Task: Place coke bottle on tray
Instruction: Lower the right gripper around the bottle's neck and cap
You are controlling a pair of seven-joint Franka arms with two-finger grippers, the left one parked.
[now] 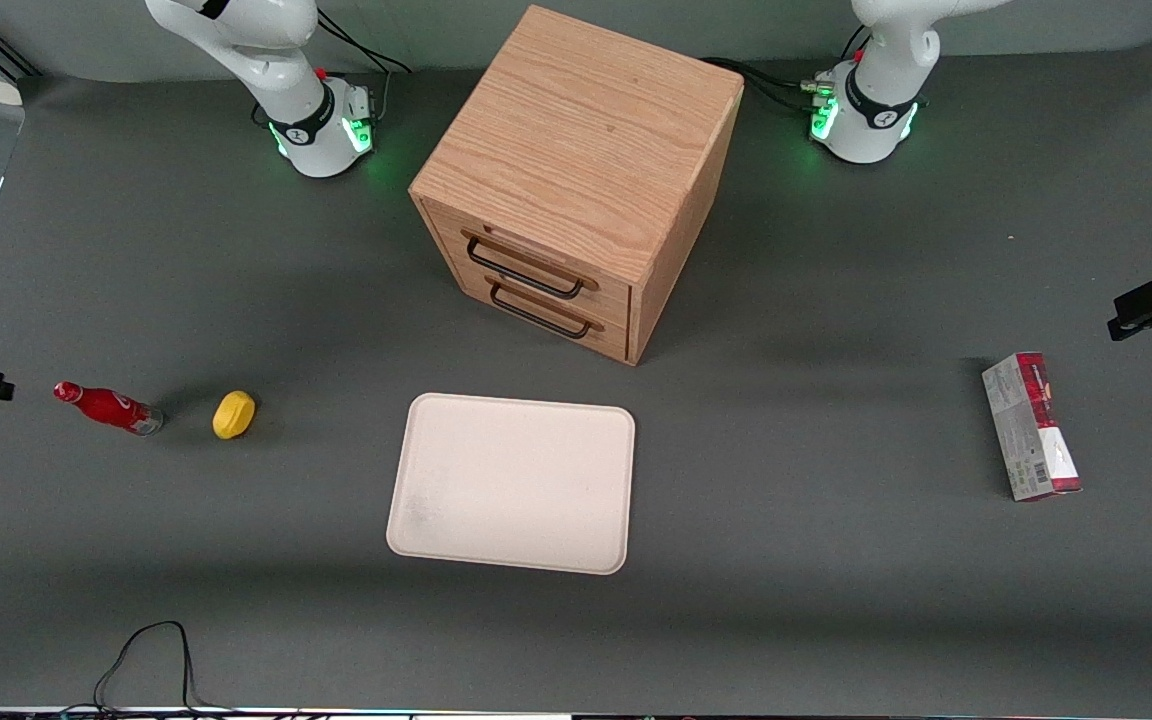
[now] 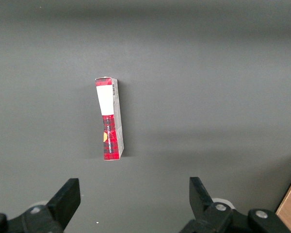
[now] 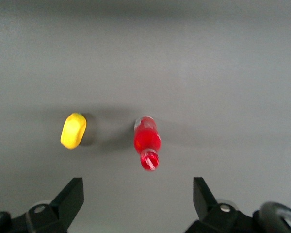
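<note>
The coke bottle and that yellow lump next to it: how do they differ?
The coke bottle is red, long and slim, lying on its side; the yellow lump is short and rounded. The bottle lies nearer the working arm's end of the table, the lump nearer the tray. Both rest on the dark table, apart from each other, off the tray. The gripper hovers above them, fingers open.

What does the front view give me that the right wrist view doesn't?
Only the front view shows the tray, the wooden cabinet and the red carton. Both views show the gripper, open and hanging above the table. Both show the coke bottle lying beside the yellow lump.
</note>
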